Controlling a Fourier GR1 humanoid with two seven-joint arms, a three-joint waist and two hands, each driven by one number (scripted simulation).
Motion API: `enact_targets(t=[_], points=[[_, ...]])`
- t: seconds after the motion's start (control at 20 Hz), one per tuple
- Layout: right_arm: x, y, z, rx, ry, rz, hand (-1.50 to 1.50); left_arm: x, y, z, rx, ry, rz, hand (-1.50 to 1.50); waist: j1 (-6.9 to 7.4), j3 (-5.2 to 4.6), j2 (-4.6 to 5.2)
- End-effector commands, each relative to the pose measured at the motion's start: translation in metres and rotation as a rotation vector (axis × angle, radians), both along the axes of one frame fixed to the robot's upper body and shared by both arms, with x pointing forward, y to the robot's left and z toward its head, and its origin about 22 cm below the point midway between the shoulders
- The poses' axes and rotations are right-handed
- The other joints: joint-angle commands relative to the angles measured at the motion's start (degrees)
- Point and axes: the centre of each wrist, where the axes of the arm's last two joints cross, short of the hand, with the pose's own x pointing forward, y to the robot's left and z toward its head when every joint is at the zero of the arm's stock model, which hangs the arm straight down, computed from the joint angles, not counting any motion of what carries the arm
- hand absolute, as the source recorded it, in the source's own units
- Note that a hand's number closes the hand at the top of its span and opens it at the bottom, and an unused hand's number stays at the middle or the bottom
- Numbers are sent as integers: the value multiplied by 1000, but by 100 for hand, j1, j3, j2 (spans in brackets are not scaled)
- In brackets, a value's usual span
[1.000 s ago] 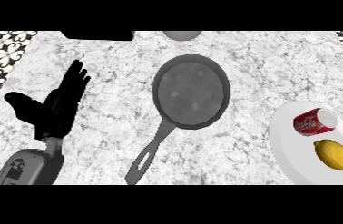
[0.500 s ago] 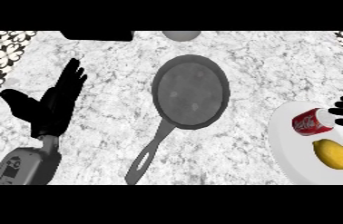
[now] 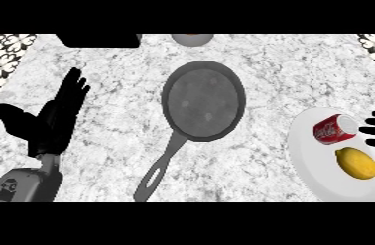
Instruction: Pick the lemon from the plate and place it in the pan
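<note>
I am looking at the lemon (image 3: 356, 162) lying on the plate (image 3: 311, 162) beside a can (image 3: 335, 130), well apart from the pan (image 3: 203, 100). My left hand (image 3: 57, 116) is resting with fingers spread. My right hand (image 3: 369, 127) barely shows; I cannot tell its fingers. The lemon seems light, stiff and rounded, likely to roll, so I am planning to curl around its middle.

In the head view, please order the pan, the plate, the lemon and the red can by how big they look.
1. pan, largest with its handle
2. plate, partly cut off at the edge
3. lemon and red can, which look about alike
</note>
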Motion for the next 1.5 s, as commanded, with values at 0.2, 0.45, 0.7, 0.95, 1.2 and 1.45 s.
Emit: enact_targets(t=[0.2, 0.45, 0.7, 0.95, 1.2, 1.45], points=[[-8, 14, 2, 76, -6, 135, -150, -11, 4, 9, -15, 7, 13, 0, -109, -7, -38], [-15, 11, -39, 38, -2, 102, -150, 6, 0, -2, -4, -8, 14, 0, -102, -6, -9], [-4, 39, -24, -7, -69, 66, -150, 2, 3, 10, 5, 5, 2, 0, -64, -6, -15], [3, 36, -54, -12, -33, 39, -150, 5, -15, 0, 6, 3, 21, 0, -48, -5, -5], [7, 50, -56, -24, -33, 42, -150, 4, -6, -3, -9, -4, 30, 0, -69, -7, -11], [3, 42, -97, -59, -7, 63, -150, 11, -1, 7, -18, 19, 11, 0, -62, -5, -8]])
